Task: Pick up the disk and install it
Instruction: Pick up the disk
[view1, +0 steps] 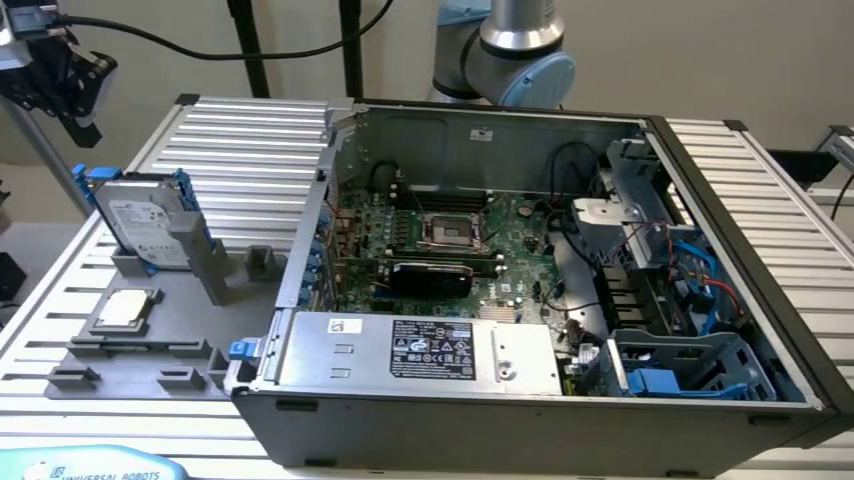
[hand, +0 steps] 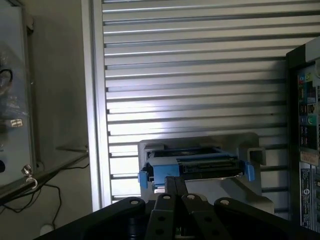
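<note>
We see the disk (view1: 140, 220) upright in its grey holder (view1: 187, 320); our end effector (hand: 175, 182), closed and empty, hovers above.

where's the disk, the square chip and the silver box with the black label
disk (view1: 138, 225), exterior view, on its white label
square chip (view1: 123, 308), exterior view, on its silvery top
silver box (view1: 434, 350), exterior view, on its black label

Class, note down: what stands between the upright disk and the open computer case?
In the exterior view, a small grey block on the grey fixture plate stands between the disk and the computer case.
</note>
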